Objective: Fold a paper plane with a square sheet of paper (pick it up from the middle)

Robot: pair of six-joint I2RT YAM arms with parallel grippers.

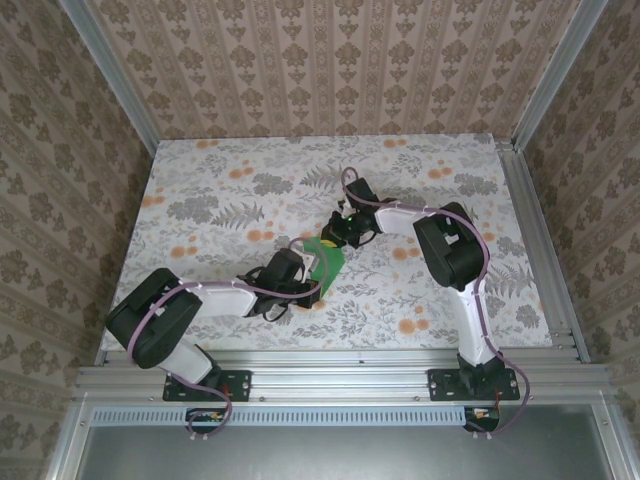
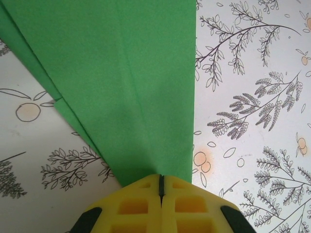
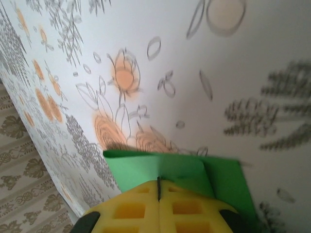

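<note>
Being pinched at opposite ends by the clenched left tool (image 2: 161,182) and the clenched right tool (image 3: 159,183) near the middle of the table (image 2: 252,73), the green paper (image 2: 126,87) should be held taut so its layers are creased squarely.

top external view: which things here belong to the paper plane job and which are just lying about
Part of the job:
- green paper, already partly folded
- left gripper, shut on the paper's narrow end
- right gripper, shut on the paper's edge

Just surroundings:
- floral table cover
- patterned walls
- metal frame rail
</note>
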